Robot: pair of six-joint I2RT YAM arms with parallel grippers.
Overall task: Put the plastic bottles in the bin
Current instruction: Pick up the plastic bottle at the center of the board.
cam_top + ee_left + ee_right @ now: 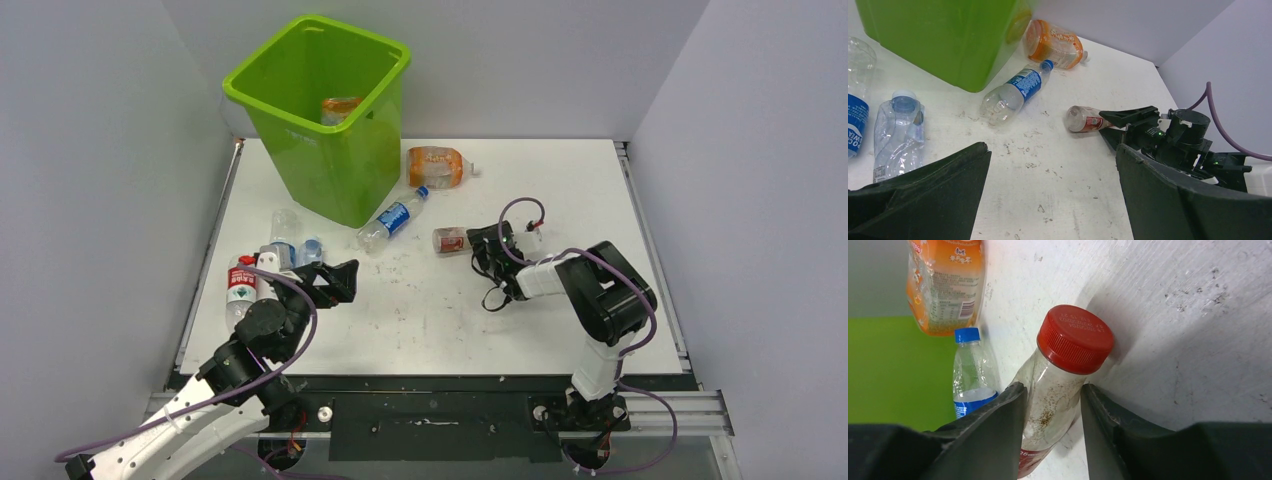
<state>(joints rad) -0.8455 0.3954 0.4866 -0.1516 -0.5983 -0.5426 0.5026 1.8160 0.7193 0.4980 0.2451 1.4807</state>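
A small clear bottle with a red cap and red label (1058, 375) lies on its side mid-table (451, 240). My right gripper (1050, 392) has both fingers pressed against its neck, just below the cap. The lime-green bin (330, 165) stands at the back left with an orange bottle (340, 108) inside it. A blue-label bottle (393, 218) and an orange bottle (437, 166) lie beside the bin. My left gripper (1053, 165) hovers open over bare table, with nothing between its fingers.
More clear bottles lie at the left edge (285, 232), one with a red cap (240, 285), and a crushed one (898, 130). Grey walls enclose the white table (560, 190) on three sides. The right arm's purple cable (520, 205) loops above its wrist.
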